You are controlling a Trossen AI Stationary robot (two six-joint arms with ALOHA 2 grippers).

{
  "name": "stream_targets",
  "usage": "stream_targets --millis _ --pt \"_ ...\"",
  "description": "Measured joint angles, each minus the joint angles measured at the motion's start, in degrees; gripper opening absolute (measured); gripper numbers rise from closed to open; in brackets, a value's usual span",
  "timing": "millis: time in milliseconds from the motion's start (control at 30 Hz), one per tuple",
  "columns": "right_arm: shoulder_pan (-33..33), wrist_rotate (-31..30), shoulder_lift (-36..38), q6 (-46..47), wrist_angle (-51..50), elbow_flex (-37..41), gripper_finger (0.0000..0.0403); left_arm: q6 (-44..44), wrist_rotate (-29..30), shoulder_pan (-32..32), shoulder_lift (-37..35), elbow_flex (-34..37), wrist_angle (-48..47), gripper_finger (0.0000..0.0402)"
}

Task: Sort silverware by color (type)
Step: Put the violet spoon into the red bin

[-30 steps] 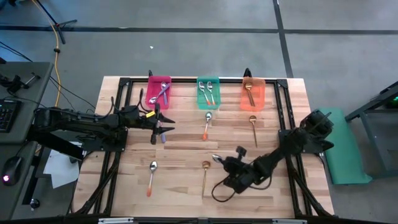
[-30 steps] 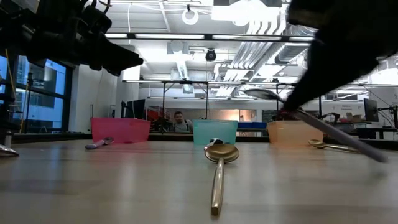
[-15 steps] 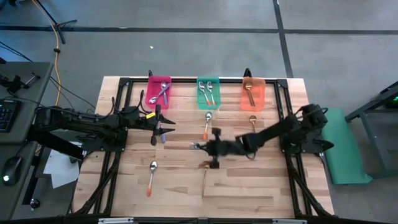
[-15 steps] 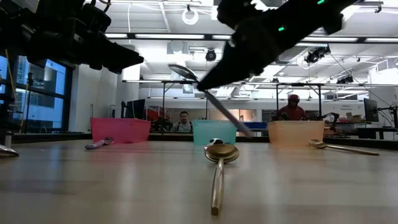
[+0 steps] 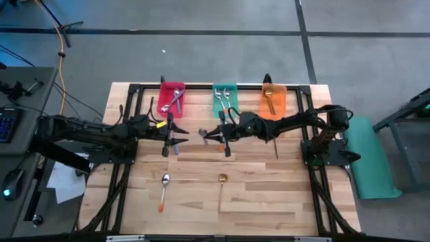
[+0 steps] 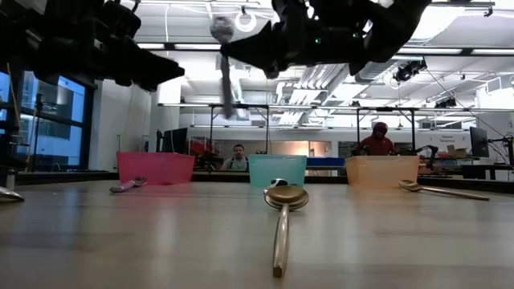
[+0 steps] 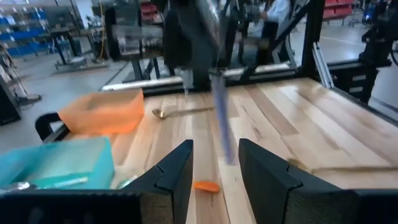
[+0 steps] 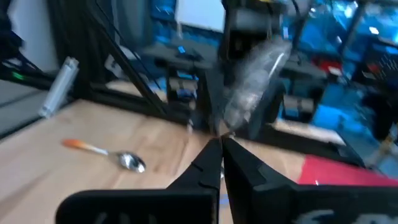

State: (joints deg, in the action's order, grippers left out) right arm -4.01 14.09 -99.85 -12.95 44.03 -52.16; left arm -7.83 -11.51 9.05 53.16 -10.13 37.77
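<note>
Right gripper (image 5: pixel 216 134) clamps a purple-handled spoon (image 5: pixel 204 132) mid-air, bowl toward the table's left edge; left gripper (image 5: pixel 176 138) hovers released, mid-table.

Both arms reach toward the middle of the table, their claws facing each other.

The left arm stretches in level from its own side, its left gripper (image 5: pixel 172 136) held above the wood with the two dark fingers (image 7: pixel 178 171) standing apart, a clear gap between them. The right arm runs long and nearly straight across from the far side, elbow low, wrist turned inward, so that the right gripper (image 5: pixel 209 134) hangs just beside the left claw without touching it. Its fingers (image 8: pixel 211 163) are pressed together at the tips, pinching a spoon (image 6: pixel 222 48) by the handle, the bowl raised above the claw. Both claws hang well clear of the tabletop.
</note>
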Motion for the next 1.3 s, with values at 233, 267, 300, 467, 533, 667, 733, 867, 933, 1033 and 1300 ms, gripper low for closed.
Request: stream_targets --millis 233,267,300,467,533,667,733,867,933,1033,1300 --pt "1.5 1.4 0.0 -1.8 3.1 0.0 0.0001 -0.3 -1.1 -3.6 5.6 0.0 6.5 0.0131" --pt "1.9 1.4 0.0 -2.1 3.3 0.0 0.0001 -0.3 -1.1 -4.0 6.7 -0.1 8.0 0.0137" --pt "2.2 1.4 0.0 -2.3 3.4 0.0 0.0001 -0.2 -1.2 -4.2 7.9 -0.4 9.1 0.0143" --pt "3.0 1.4 0.0 -3.0 4.1 0.0 0.0000 2.8 -1.1 -5.0 14.6 -4.1 9.2 0.0181" --pt "3.0 1.4 0.0 -3.0 4.3 0.0 0.0000 2.8 -0.6 -5.6 18.0 -6.3 9.3 0.0195" --pt "3.0 1.4 0.0 -3.0 4.3 0.0 0.0000 3.1 0.1 -6.7 25.1 -10.0 14.5 0.0214" --pt "3.0 1.4 0.0 -3.0 4.3 0.0 0.0000 3.1 0.1 -7.2 28.0 -11.2 18.3 0.0217" --pt "3.0 1.4 0.0 -3.0 4.4 0.0 0.0000 3.1 0.1 -7.4 31.6 -12.8 22.0 0.0218" --pt "3.0 1.4 0.0 -3.0 4.6 0.0 0.0000 3.1 0.3 -7.4 32.8 -13.4 22.3 0.0216" --pt "3.0 1.3 0.0 -3.0 4.8 0.0 0.0000 3.3 0.3 -7.4 33.7 -14.1 22.5 0.0198" --pt "3.0 0.4 0.0 -3.0 4.9 0.0 0.0000 3.3 0.3 -7.4 33.9 -14.7 22.8 0.0085"
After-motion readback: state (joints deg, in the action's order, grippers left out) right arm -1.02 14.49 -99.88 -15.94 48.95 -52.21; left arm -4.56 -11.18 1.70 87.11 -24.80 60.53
